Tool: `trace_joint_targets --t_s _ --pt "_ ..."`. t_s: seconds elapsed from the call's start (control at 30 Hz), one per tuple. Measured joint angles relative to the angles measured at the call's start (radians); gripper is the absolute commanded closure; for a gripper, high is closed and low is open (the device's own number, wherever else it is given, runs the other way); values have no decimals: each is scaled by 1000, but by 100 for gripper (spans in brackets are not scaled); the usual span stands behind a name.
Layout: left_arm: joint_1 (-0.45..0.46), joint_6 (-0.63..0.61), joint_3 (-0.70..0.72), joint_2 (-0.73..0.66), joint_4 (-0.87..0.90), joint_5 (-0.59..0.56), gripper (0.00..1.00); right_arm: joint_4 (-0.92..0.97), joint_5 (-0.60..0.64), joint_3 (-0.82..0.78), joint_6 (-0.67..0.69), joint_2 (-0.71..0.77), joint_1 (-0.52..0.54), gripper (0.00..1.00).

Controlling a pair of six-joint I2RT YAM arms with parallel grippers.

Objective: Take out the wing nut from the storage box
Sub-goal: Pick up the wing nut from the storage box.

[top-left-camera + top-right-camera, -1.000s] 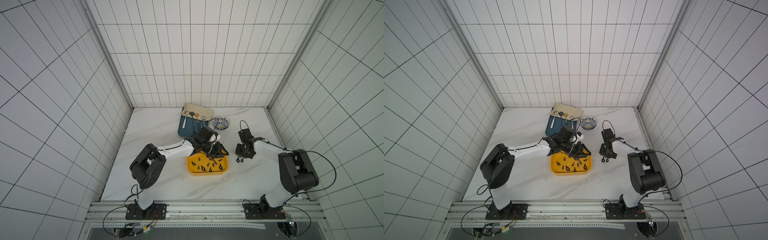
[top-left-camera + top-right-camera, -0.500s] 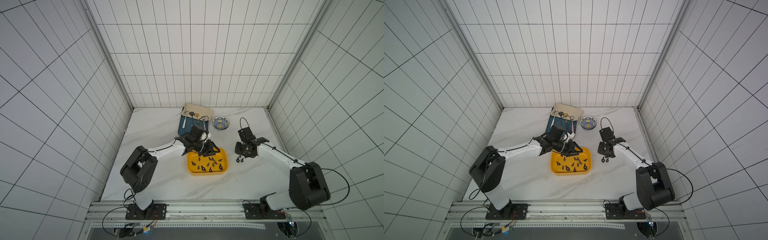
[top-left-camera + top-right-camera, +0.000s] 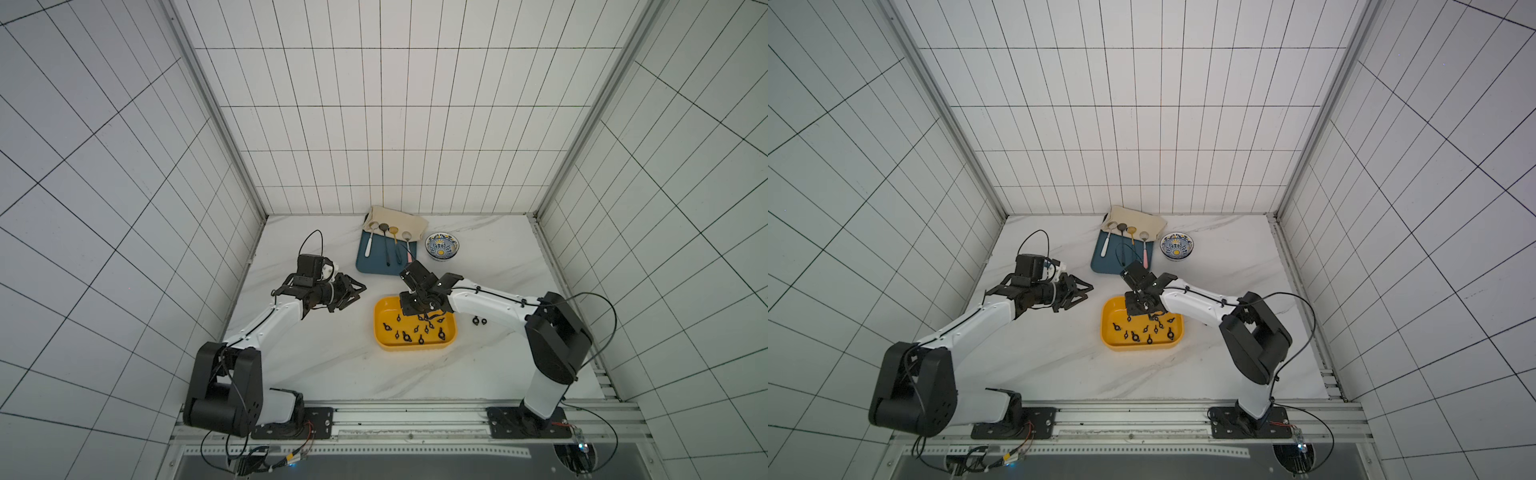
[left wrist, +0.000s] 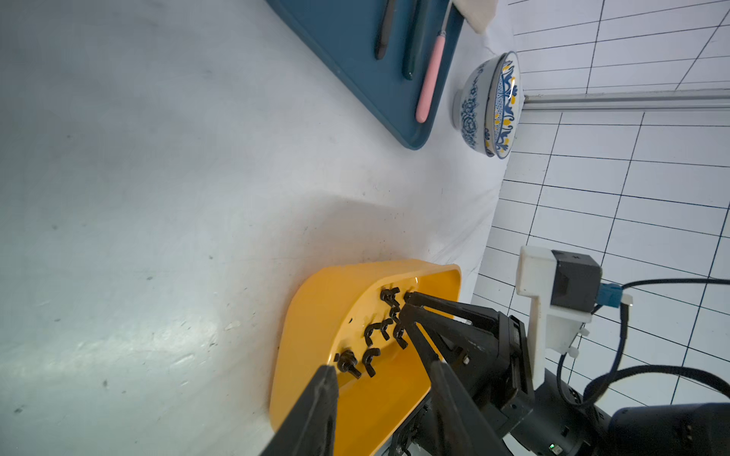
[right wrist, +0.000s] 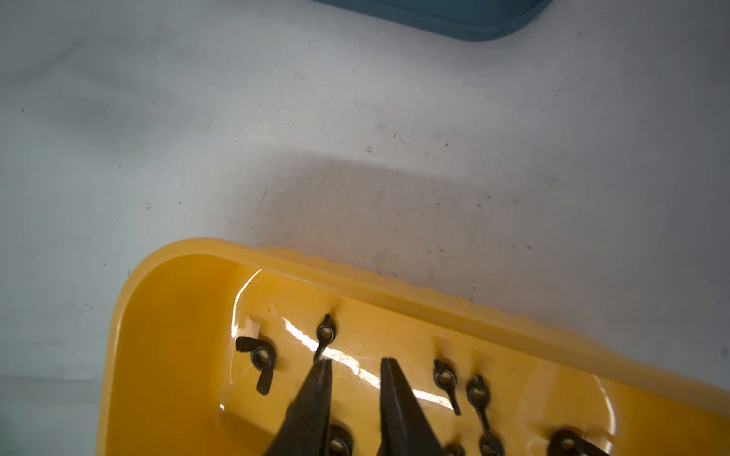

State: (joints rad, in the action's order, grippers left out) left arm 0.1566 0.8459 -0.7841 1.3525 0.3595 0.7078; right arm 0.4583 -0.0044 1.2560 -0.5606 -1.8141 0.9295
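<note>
In a top view the storage box (image 3: 380, 334) sits mid-table, black wing nuts (image 3: 415, 331) scattered over its floor. The right pincer (image 3: 419, 311) dips in at the box's far edge. The left pincer (image 3: 358, 291) hangs well apart, out beside the box, so the right arm is plainly the nearer. Two small black pieces (image 3: 478, 320), likely nuts, lie on the table (image 3: 332, 353) just past the box's other side.

From the left wrist, the left pincer (image 4: 383, 369) stands partly open and empty, facing the box.

From the right wrist, the right pincer (image 5: 357, 361) is parted a little, with bare yellow floor between its tips and nothing held. The closest wing nut (image 5: 324, 335) lies just past one fingertip (image 5: 322, 371), not in the gap, its long axis running roughly along the fingers. I'd say it wants a small sideways shift before closing.
</note>
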Motion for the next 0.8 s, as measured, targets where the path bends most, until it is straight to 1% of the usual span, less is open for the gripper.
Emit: trace_joint_targets --t_s 0.13,0.33,0.6,0.8 --pt "-2 -16 9 -9 23 12 58 -15 -20 31 -5 -57 9 73" --pt "-2 -28 9 -9 26 30 58 -21 -26 54 -24 -101 9 73" --pt "-2 -35 11 -9 26 37 58 -21 -26 56 -42 -137 11 73" --pt "-2 -35 18 -9 26 43 58 -21 -34 61 -49 -143 16 76"
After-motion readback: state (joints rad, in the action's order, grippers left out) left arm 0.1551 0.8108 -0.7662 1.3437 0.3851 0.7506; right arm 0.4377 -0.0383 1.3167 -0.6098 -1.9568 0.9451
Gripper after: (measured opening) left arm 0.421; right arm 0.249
